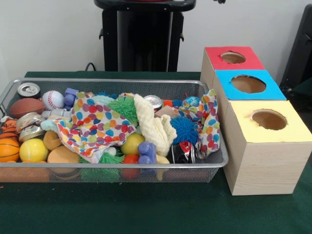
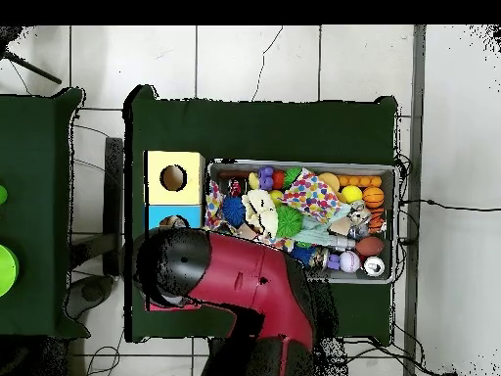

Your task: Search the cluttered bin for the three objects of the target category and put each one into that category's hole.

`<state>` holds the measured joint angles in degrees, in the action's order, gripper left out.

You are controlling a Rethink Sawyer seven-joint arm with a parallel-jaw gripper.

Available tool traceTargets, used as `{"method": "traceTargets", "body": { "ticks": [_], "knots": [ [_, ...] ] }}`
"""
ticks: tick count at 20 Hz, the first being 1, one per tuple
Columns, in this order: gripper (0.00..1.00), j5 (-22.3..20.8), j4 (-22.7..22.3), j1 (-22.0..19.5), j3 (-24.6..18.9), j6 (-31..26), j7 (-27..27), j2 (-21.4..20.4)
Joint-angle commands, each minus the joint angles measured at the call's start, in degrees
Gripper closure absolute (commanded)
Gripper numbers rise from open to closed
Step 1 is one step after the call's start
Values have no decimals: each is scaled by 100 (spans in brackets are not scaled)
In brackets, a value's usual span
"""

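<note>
A wire mesh bin point(image 1: 112, 171) point(image 2: 303, 164) holds a jumble of things. Among them are a polka-dot cloth point(image 1: 95, 122), a cream cloth point(image 1: 152, 126), a blue spiky ball point(image 1: 184, 128), a green spiky ball point(image 1: 125, 107), drink cans point(image 1: 29, 89), sports balls point(image 1: 33, 150) and purple bone-shaped toys point(image 1: 146, 152). To the bin's right stand a red box point(image 1: 233, 57), a blue box point(image 1: 248, 84) and a yellow box point(image 1: 269, 119), each with a round hole on top. Only a dark tip of my gripper point(image 1: 220, 1) shows at the top edge, above the red box. In the overhead view my arm point(image 2: 235, 284) covers the red box.
The green tablecloth point(image 1: 146, 209) runs in front of the bin and the boxes. In the overhead view the yellow box point(image 2: 174, 177) and part of the blue box point(image 2: 162, 217) sit left of the bin. A second green table point(image 2: 34, 206) stands at the far left.
</note>
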<state>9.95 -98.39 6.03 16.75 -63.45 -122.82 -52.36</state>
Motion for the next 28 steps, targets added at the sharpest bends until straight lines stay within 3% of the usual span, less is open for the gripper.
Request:
{"method": "traceTargets", "body": {
  "ticks": [1,9,28],
  "knots": [
    [100,-293,-182,-629,-433,1115,281,181],
    [100,-509,-227,-1212,-891,1684,765,369],
    [100,-1198,-16,-2568,-1961,1981,1298,706]
  ]
}}
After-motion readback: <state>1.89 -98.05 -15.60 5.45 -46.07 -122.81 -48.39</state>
